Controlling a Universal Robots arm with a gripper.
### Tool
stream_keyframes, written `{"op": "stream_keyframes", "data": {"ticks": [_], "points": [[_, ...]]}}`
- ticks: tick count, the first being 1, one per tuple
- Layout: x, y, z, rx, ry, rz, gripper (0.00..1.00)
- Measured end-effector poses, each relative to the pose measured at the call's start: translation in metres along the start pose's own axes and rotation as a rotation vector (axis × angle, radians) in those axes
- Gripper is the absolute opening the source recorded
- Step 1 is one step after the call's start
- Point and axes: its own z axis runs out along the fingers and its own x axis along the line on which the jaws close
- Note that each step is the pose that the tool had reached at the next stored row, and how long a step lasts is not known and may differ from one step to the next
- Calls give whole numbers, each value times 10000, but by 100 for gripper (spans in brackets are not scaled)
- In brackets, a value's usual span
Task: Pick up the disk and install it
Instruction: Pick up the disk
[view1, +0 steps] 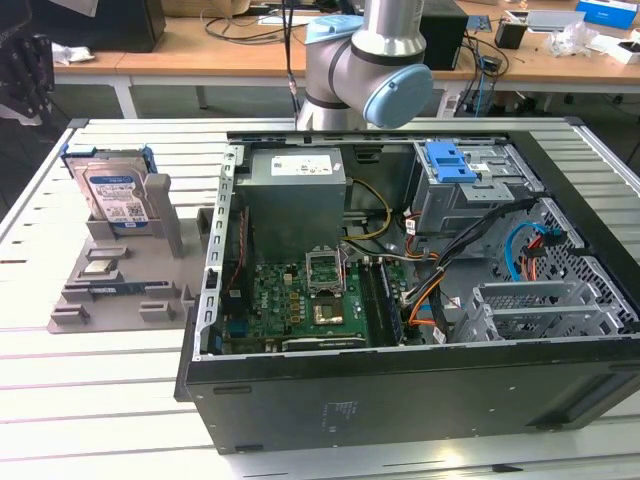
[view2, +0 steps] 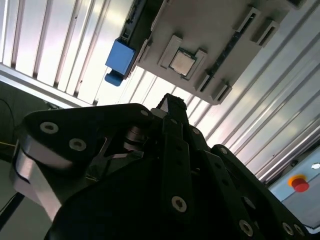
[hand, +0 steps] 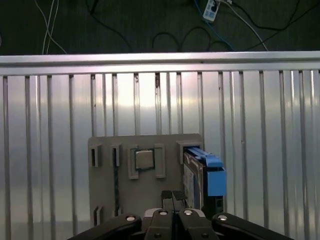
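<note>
Silver rectangular metal disk (view1: 113, 193) stands upright in the grey plastic holder (view1: 120, 300), on the slatted metal table (view1: 80, 400), at the exterior view's left of the open black computer case (view1: 400, 410).

The arm (view1: 375, 60) gets chopped off at the exterior view's top edge. Over at upper left, the disk (view1: 112, 192) has its bottom buried behind the grey stand (view1: 125, 290).

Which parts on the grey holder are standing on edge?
The disk, with its blue rails, upright in a slot, and the memory stick; the square chip lies flat on the holder.
</note>
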Motion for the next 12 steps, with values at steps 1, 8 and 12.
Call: {"op": "stream_keyframes", "data": {"ticks": [1,8,12], "points": [[0,0,0,-2,2,-87,11],[0,0,0,-7,9,-328,11],[0,0,0,-9,11,-359,11]]}}
